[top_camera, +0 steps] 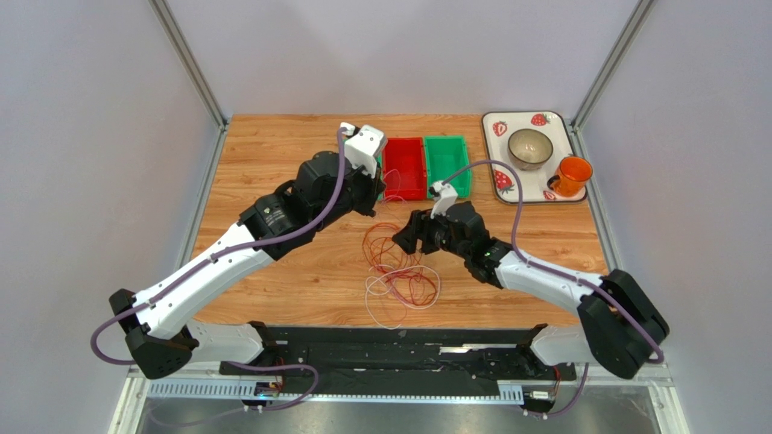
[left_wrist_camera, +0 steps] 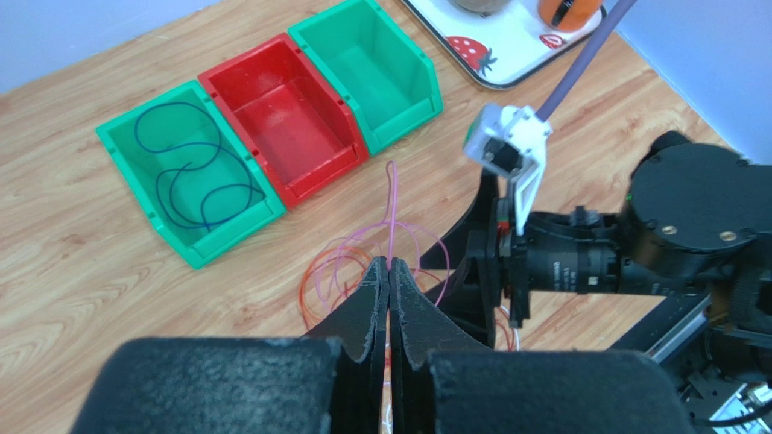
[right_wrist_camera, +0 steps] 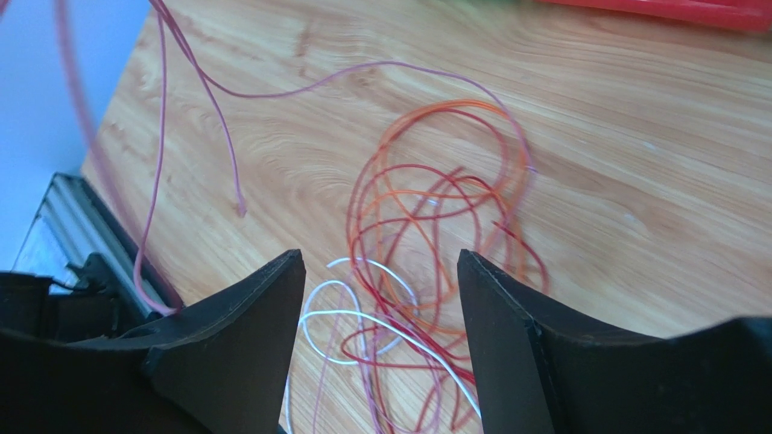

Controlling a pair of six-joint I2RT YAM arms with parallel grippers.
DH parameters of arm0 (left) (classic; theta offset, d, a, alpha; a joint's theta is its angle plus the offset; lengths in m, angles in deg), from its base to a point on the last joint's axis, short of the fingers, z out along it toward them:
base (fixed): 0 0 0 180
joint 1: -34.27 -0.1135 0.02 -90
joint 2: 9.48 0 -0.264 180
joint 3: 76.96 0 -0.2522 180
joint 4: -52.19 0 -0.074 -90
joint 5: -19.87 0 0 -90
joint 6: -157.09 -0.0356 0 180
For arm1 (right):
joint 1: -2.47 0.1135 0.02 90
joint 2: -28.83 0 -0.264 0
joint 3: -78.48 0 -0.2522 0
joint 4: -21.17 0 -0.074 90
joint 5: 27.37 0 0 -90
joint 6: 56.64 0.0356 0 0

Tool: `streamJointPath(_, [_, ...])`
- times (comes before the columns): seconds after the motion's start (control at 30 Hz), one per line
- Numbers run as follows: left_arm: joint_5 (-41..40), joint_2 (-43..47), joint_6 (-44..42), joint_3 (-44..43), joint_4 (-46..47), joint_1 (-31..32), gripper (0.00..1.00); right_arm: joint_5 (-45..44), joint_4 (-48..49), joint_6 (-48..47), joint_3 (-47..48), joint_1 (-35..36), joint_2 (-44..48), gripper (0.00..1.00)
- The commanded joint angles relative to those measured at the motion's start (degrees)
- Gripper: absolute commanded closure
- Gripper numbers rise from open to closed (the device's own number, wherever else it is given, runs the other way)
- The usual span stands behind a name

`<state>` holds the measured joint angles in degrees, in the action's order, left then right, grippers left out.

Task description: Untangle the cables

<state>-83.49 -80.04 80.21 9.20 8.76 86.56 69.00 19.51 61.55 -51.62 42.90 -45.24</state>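
Cables (top_camera: 399, 267) lie in one tangled heap on the middle of the surface (top_camera: 299, 271), between the two hands. Red and orange loops (right_wrist_camera: 435, 190) make up the bulk of it, with white loops (right_wrist_camera: 362, 316) at the near side.

Left hand (left_wrist_camera: 389, 267): pinched fully together on a pink cable (left_wrist_camera: 391, 203). The strand stands up from between the fingertips, and the rest trails down into the heap.

Right hand (right_wrist_camera: 379, 271): hangs over the heap, jaws wide, nothing between them. The pink strand passes just beside one finger, not gripped.

Step in hand, as I read it: draw the pink cable clear of the heap.

To do it well:
- Left hand lifts slowly, up and away toward the green bin (left_wrist_camera: 181, 217), which holds a blue cable (left_wrist_camera: 195, 172).
- Right hand comes down on the red and orange loops and pins them to the surface, so the heap does not ride up.
- Watch the outer orange loop, where pink runs alongside. If any loop tightens, stop and give slack.
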Motion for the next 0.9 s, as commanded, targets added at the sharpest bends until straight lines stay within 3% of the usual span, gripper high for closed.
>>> streamJointPath(0.0, [-3.9,2.3,0.7,-5.8,-0.6,-0.3,1.00,10.2,11.7,-2.1,4.6,0.1,-5.5,0.33])
streamJointPath(0.47, [-4.2,4.8,-1.3,-11.8,-0.9,-0.3,1.00,4.7,8.0,-5.1,15.0,0.1,-15.1,0.32])
streamJointPath(0.87, [-4.2,5.4,-1.0,-14.0,-2.2,-0.3,1.00,4.2,10.5,-4.1,11.9,0.1,-13.3,0.32])
